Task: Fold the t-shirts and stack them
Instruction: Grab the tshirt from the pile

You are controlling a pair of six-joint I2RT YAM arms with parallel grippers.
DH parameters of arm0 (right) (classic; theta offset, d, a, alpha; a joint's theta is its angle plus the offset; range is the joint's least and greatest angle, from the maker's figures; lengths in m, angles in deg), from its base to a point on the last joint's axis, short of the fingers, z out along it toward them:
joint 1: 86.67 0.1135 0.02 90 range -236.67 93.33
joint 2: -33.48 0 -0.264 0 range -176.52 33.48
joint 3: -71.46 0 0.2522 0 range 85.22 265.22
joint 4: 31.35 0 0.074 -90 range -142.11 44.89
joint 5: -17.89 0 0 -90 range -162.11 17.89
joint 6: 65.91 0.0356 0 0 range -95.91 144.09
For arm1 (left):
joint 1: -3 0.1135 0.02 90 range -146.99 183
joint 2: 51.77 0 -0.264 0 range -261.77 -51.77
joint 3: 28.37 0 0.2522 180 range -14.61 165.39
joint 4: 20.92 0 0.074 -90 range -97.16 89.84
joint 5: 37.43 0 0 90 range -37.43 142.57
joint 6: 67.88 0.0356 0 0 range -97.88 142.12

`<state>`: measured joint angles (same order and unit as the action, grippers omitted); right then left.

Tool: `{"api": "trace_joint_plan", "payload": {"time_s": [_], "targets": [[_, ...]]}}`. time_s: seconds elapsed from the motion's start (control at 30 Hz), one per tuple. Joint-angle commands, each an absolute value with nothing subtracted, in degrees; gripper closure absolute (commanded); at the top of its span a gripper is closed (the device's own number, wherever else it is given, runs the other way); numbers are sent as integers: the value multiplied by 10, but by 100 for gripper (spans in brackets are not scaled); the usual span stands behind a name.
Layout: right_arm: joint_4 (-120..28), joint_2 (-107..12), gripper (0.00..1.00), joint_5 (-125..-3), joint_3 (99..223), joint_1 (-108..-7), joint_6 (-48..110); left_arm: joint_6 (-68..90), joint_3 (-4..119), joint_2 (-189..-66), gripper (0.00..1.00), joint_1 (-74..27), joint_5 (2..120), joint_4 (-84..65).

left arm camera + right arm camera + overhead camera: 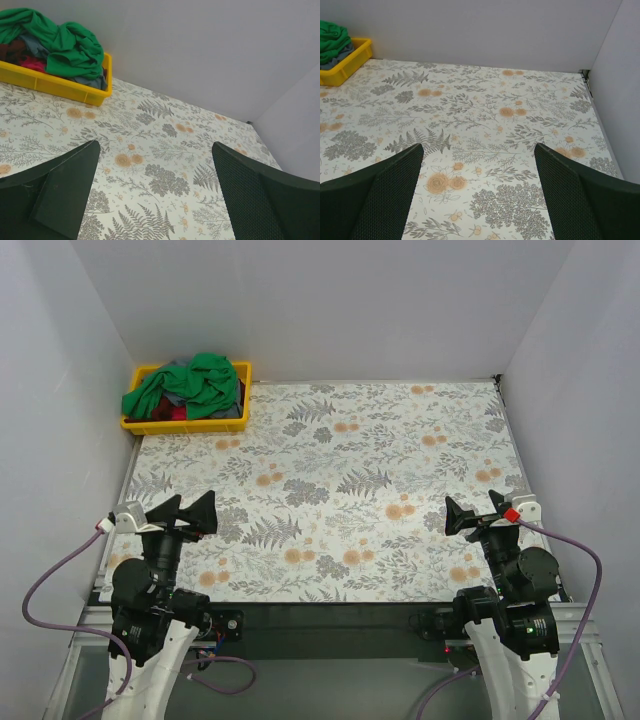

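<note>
While both jaws gape empty, green t-shirt (208, 378) tops heap (181, 398), perhaps three, in yellow bin (186, 426).

You've got the yellow rectangular plastic bin (186, 425) in the far left corner of the floral-patterned table (340, 470), close to the back wall (320, 300). In it, the bright green cloth t-shirt (205, 380) lies on top, with the slate grey-blue t-shirt (31, 44) and the red t-shirt (33, 63) under it. Your left gripper (188, 512) sits near-left and your right gripper (477, 512) near-right, well apart.
</note>
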<state>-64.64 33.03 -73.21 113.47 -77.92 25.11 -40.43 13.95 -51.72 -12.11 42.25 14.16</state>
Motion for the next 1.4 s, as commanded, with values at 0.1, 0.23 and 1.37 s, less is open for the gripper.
{"api": "trace_joint_plan", "payload": {"time_s": [0.1,0.23,1.37], "targets": [[-615,358,2,-777,1126,-770,273,-451,151,-594,4,-118,393,109],[-614,367,2,-774,1125,-759,273,-492,198,-771,4,-118,374,69],[-632,337,2,-734,1117,-705,259,-560,996,-1831,14,56,311,-1]]}}
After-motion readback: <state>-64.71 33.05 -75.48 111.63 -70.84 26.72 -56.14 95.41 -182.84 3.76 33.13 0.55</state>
